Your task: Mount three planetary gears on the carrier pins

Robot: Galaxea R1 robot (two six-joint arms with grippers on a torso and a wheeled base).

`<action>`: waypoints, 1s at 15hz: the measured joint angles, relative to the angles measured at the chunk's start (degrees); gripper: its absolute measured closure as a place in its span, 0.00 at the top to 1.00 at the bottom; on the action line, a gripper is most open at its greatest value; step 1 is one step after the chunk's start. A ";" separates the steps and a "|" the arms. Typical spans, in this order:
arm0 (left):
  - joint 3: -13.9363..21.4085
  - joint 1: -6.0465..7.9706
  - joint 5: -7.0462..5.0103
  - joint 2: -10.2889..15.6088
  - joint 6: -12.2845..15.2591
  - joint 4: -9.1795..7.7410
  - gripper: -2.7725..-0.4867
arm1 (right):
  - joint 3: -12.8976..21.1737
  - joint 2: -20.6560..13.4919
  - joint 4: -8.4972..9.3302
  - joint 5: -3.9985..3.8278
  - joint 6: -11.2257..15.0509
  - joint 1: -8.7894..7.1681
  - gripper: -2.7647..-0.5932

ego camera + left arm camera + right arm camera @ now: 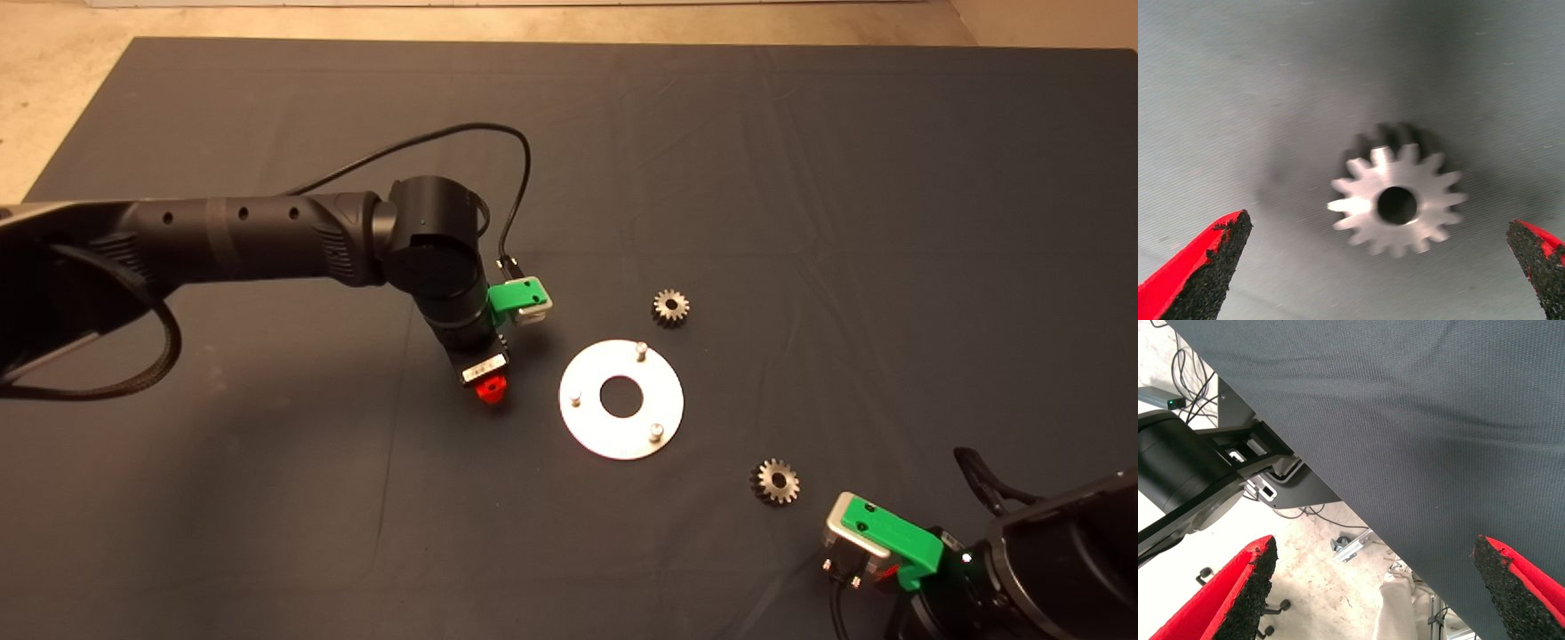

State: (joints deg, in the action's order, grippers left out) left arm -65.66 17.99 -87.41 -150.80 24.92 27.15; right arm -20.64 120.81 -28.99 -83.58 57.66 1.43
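The bench (800, 133) carried a dark mat, creased in places. The left arm (267, 240) reached in over it, well apart from the parked right arm at the lower right edge.

The disc (591, 431) lay flat near mid-mat, its three pins (641, 350) upright and all bare; no gear was installed yet. Two gears lay loose on the mat: gear A (670, 308) just beyond the disc, gear B (775, 481) nearer the right arm.

The left tool (491, 388) hung just beside the disc's left edge, pointing down. Its wrist view showed the left tool (1378, 267) released, fingers spread wide, with a third gear (1397, 200) lying flat on the mat between them and touched by neither pad. The right tool (1378, 593) was also released, holding nothing, looking past the mat edge to the floor.

Risks, as judged:
- The third gear sat nearer one finger than the other; closing off-centre could push it sideways or tip it.
- Pads could land on tooth tips rather than flanks, giving a weak hold and a drop in transit.
- A tilted gear would jam on a pin instead of seating.
- The disc lay loose; a knock could shift it.
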 joint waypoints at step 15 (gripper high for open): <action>-0.86 0.30 8.55 2.56 1.76 -0.87 0.89 | 0.02 1.27 0.00 0.01 0.00 0.00 0.73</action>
State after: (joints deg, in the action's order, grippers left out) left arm -66.51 18.30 -78.85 -148.24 26.67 26.28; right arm -20.61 122.08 -28.99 -83.57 57.66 1.43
